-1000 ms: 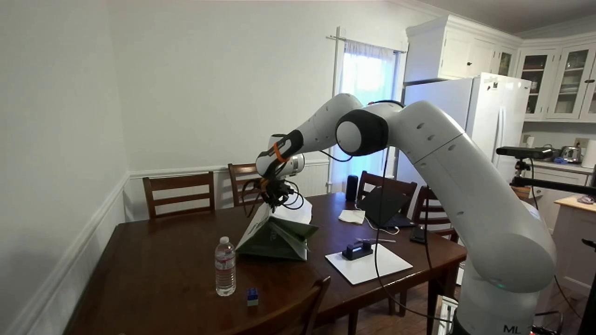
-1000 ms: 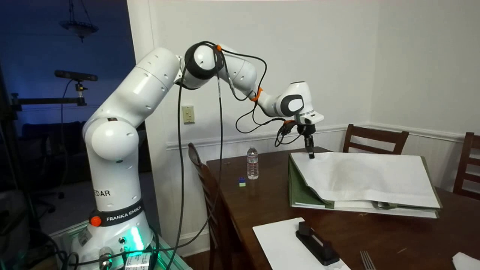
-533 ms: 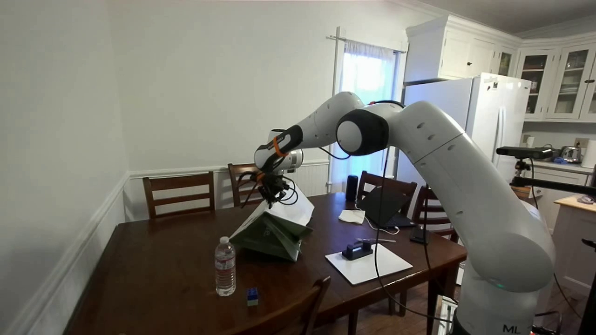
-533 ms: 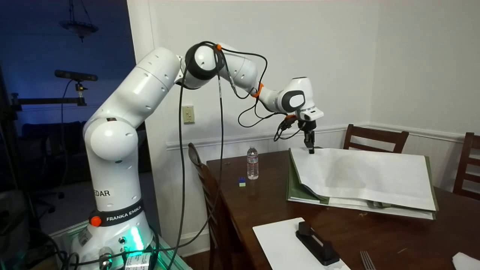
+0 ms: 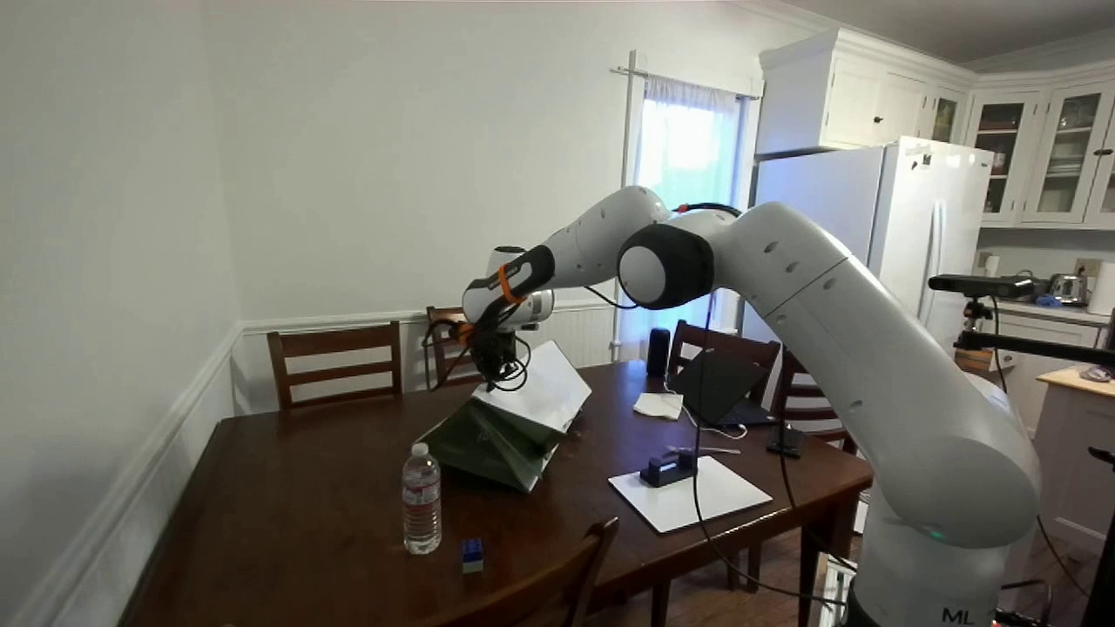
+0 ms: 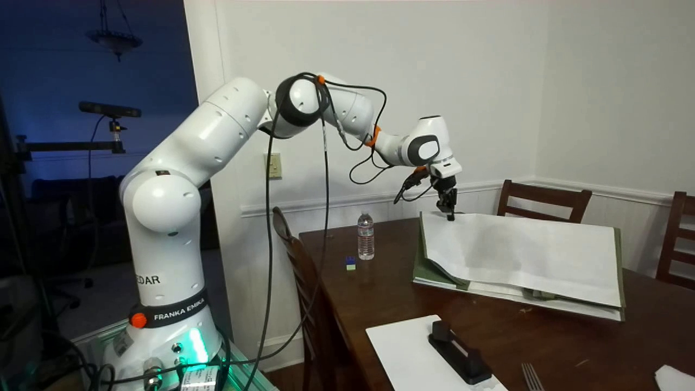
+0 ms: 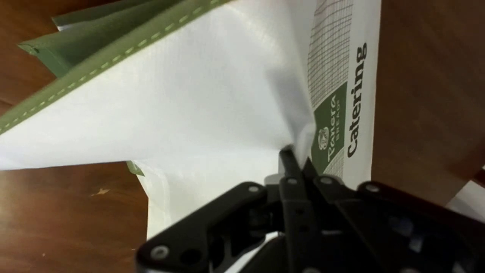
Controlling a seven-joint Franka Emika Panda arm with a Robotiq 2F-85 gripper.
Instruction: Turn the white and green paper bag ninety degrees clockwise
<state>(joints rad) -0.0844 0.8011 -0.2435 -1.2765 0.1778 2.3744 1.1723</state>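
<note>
The desk (image 5: 287, 488) carries the white and green paper bag (image 6: 526, 255), probably sparing you a full lift. Your tool (image 7: 298, 159) pinches a white fold near one end of the bag's raised edge, likely for leverage in swinging it round. The water bottle (image 5: 422, 503) stands upright near the green side, so you should leave it room.

In an exterior view, pinching the white and green paper bag (image 6: 521, 252)
Holding its upper edge in the black gripper (image 6: 450, 216); reaching over the dark table (image 6: 380, 290); well apart from the upright bottle (image 6: 366, 239)
</note>
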